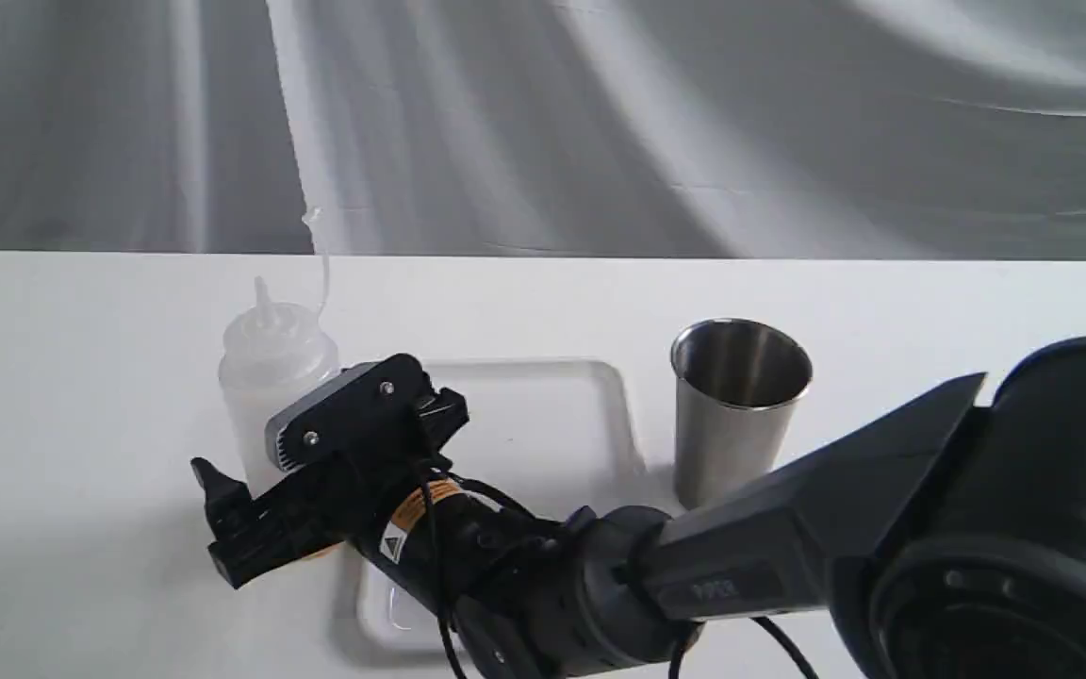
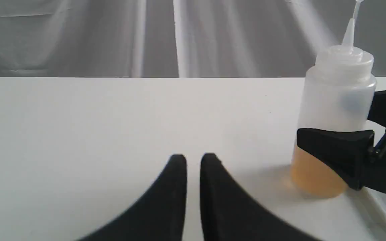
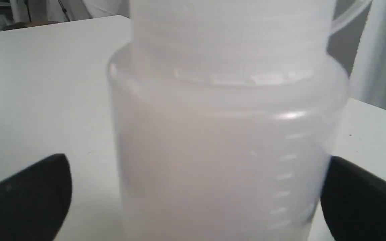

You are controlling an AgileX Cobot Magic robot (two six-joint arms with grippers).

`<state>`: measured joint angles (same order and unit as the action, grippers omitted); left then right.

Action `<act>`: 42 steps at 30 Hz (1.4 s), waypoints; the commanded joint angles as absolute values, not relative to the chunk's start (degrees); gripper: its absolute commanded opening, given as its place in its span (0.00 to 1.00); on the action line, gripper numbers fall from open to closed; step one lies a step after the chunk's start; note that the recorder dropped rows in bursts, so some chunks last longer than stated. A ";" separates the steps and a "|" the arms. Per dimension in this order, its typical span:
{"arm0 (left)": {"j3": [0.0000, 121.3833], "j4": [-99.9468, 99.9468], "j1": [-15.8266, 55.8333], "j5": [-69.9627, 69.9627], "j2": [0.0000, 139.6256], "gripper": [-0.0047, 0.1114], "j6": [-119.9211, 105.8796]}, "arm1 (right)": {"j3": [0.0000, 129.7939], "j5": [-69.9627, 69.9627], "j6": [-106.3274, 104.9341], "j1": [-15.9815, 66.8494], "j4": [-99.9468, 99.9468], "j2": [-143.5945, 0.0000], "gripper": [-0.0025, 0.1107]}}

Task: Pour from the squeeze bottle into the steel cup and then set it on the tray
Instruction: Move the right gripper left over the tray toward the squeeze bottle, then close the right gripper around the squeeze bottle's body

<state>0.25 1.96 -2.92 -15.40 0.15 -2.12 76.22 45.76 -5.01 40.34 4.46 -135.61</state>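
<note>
Right wrist view: right gripper spread, straddling squeeze bottle, not yet clamped; evidently positioned for pour grasp. Left gripper closed, empty.

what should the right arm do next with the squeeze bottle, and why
Probably close the right tool on the squeeze bottle. Its fingers straddle the upright bottle with a gap showing on one side, so it is not gripped yet and cannot be lifted toward the steel cup.
</note>
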 commanded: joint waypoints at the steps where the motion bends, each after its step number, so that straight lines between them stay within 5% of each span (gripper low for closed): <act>1: 0.00 1.95 -3.07 -14.84 0.00 0.11 -2.10 | 78.01 45.39 -5.63 39.91 4.73 -136.75 0.95; 42: 0.00 1.95 -3.07 -14.84 0.00 0.11 -2.11 | 85.80 44.02 -7.30 37.83 4.06 -142.44 0.95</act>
